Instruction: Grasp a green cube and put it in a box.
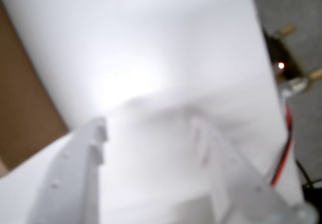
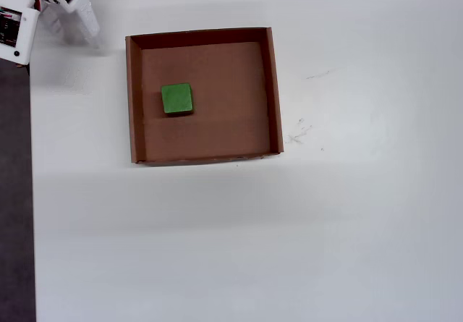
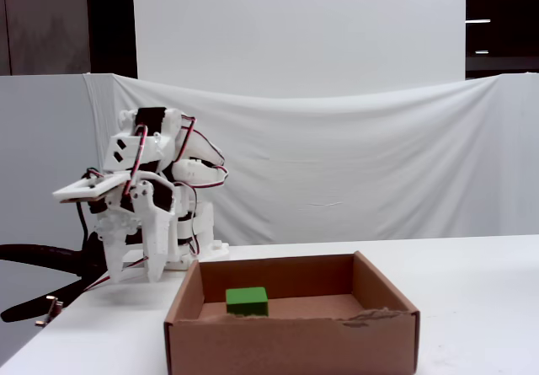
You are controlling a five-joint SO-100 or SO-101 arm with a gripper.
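The green cube (image 2: pixel 177 98) lies flat on the bottom of the brown cardboard box (image 2: pixel 134 98), in its left half in the overhead view. In the fixed view the cube (image 3: pixel 247 300) shows behind the box's front wall (image 3: pixel 295 341). My white gripper (image 2: pixel 76 25) is folded back near the arm's base, off the box's top left corner and apart from it. In the fixed view the gripper (image 3: pixel 139 270) points down at the table left of the box. In the blurred wrist view the gripper (image 1: pixel 151 128) is open and empty over white table, with a box corner (image 1: pixel 20 108) at the left.
The table's left edge (image 2: pixel 30 192) borders dark floor. A circuit board with a red light (image 1: pixel 282 65) and a red wire (image 1: pixel 284 148) sit beside the table edge. A black cable (image 3: pixel 34 257) runs left of the base. A white cloth (image 3: pixel 354 181) hangs behind.
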